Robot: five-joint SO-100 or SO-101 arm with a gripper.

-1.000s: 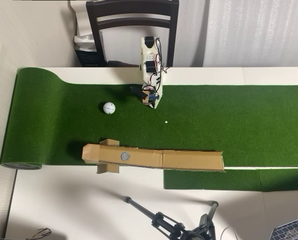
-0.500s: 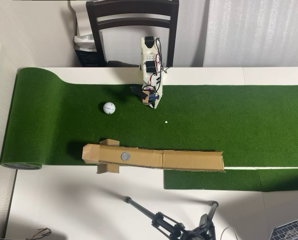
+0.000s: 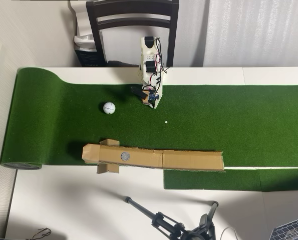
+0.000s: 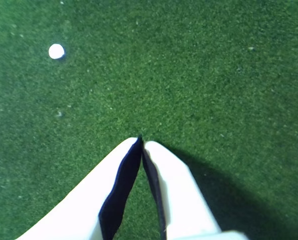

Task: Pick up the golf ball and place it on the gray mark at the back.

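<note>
In the overhead view the white golf ball [image 3: 109, 108] rests on the green turf mat [image 3: 48, 125], left of the folded white arm. The gray mark [image 3: 125, 156] is a small round circle on the brown cardboard strip [image 3: 189, 160] below the ball. My gripper [image 3: 156, 104] hangs low over the turf, to the right of the ball and apart from it. In the wrist view the gripper [image 4: 140, 141] is shut, its white fingers [image 4: 169, 175] meeting at the tips with nothing between them. The ball and the mark are out of the wrist view.
A tiny flat white speck [image 3: 166, 121] [image 4: 56, 51] lies on the turf near the gripper. A dark chair [image 3: 132, 20] stands behind the arm. A black tripod [image 3: 174, 225] lies on the white table below the cardboard.
</note>
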